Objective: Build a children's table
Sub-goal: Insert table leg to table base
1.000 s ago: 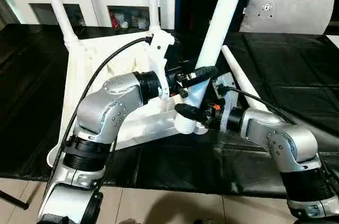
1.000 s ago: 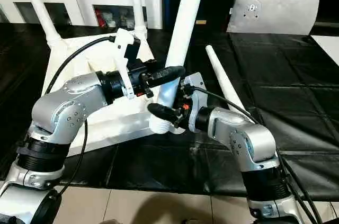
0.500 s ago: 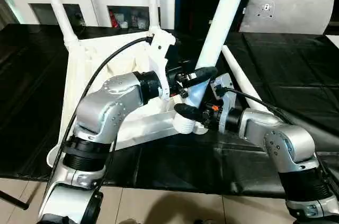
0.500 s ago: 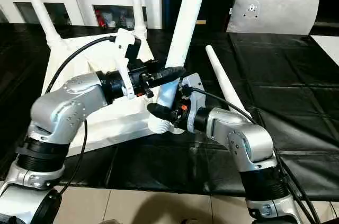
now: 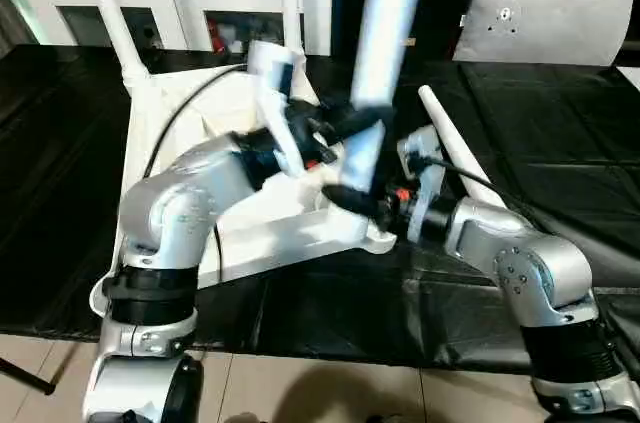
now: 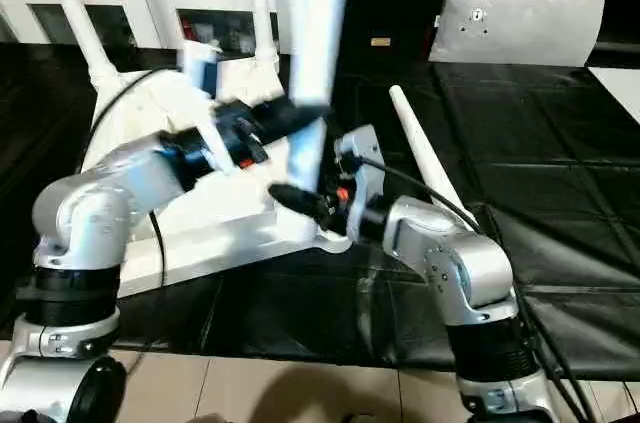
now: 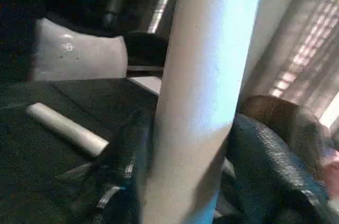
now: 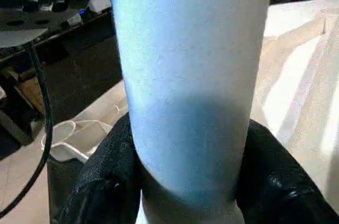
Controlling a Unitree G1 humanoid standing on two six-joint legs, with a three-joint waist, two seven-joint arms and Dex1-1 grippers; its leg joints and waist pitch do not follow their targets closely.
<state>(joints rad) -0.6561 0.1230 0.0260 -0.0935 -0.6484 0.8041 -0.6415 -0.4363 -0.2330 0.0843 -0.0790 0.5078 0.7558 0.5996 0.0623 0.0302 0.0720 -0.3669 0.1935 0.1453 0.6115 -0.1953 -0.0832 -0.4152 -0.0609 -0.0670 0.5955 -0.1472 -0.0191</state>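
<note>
Held leg has swung from right-leaning to near upright. White tapered tube, clamped between both grippers, left gripper above right gripper, over tabletop.

The leg held by both grippers now stands nearly upright over the tabletop's near corner socket, where a second ago it leans toward the cushion. The left gripper and its forearm sit further in over the tabletop, and the right gripper clasps the leg's foot.
</note>
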